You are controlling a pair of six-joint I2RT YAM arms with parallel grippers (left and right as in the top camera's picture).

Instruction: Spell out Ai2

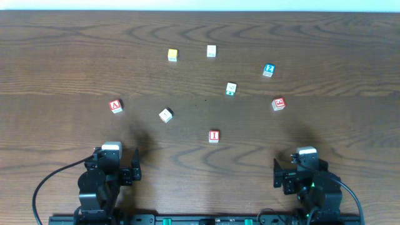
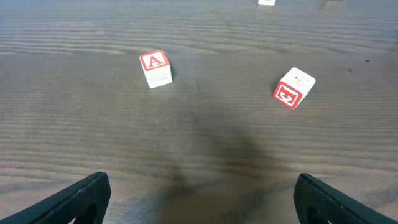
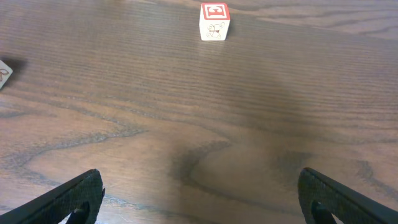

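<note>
The A cube lies at the left of the table, ahead of my left gripper. In the left wrist view the A cube sits far beyond my open, empty jaws. The I cube lies at the middle front, between the two arms. The blue 2 cube lies at the back right. My right gripper is open and empty at the front right. Neither gripper touches a cube.
A red-marked cube with another symbol lies ahead of the right gripper and shows in the right wrist view. A pale cube with a red side, a yellow cube, a white cube and a green-marked cube lie scattered.
</note>
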